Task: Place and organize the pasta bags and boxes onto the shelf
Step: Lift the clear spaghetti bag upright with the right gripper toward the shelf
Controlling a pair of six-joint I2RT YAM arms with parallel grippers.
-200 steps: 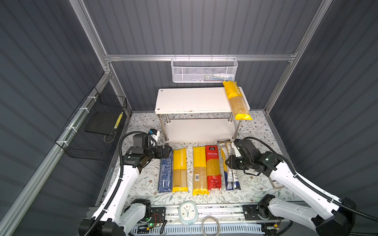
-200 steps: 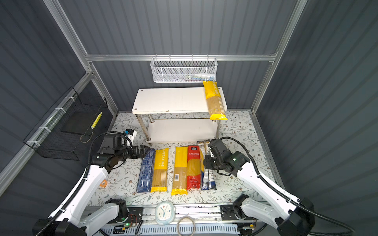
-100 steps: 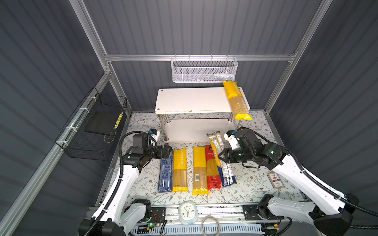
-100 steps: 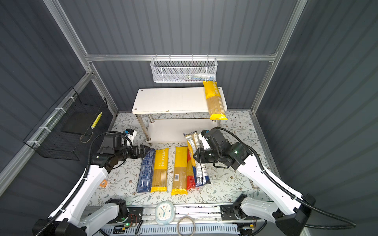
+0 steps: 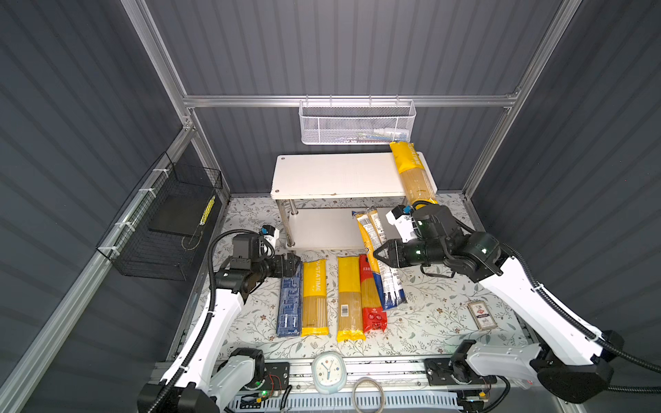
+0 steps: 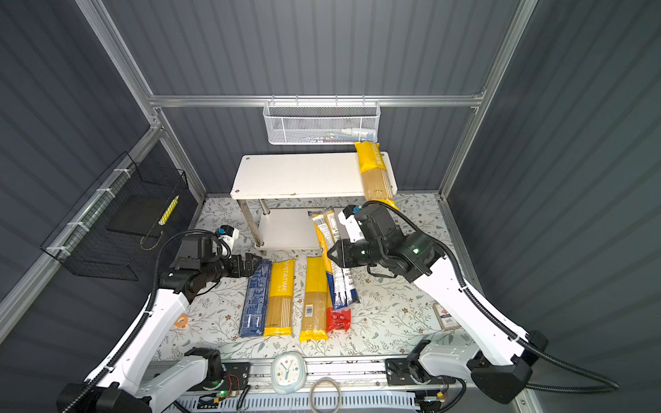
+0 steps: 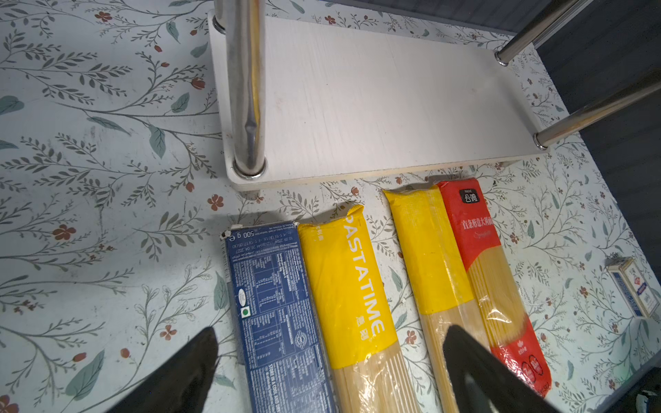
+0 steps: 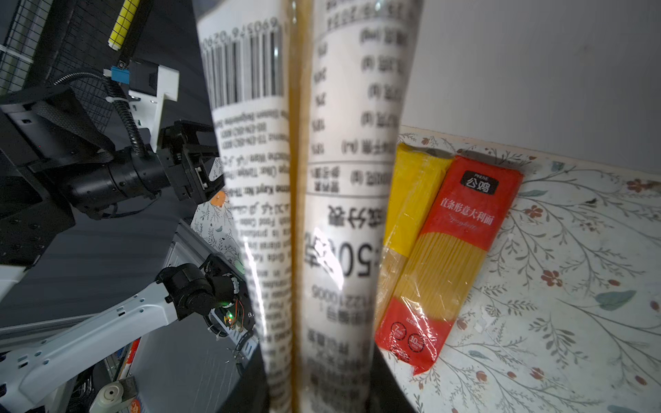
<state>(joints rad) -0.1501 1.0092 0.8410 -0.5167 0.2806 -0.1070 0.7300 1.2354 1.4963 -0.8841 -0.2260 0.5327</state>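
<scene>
Row flat on surface [image 5: 429, 321]: blue carton [image 5: 289, 304], PASTATIME yellow bag [image 5: 314, 296], plain yellow bag [image 5: 348, 296], red bag [image 5: 370, 300]. Left fingers [image 5: 291, 264] spread wide, empty, near carton's far end. Right fingers [image 5: 382, 256] clamped on clear blue-ended bag [image 5: 368, 229], skewed across red bag, far end over lower tier of shelf [image 5: 332, 175]. Third yellow bag [image 5: 411, 171] on shelf top, right end, overhanging front.

The surface [image 5: 432, 323] is pale, printed all over with green leafy sprigs and little red flowers. The carton [image 5: 289, 307] is dark blue with small white print. The PASTATIME bag [image 5: 314, 286] is yellow with white lettering. The plain yellow bag [image 5: 348, 286] and the red bag [image 5: 372, 311] show golden spaghetti through clear film. The clear bag [image 5: 389, 282] carries white labels, black print and a dark-blue end. The shelf [image 5: 332, 175] is white, its legs [image 7: 246, 89] shiny metal.
</scene>
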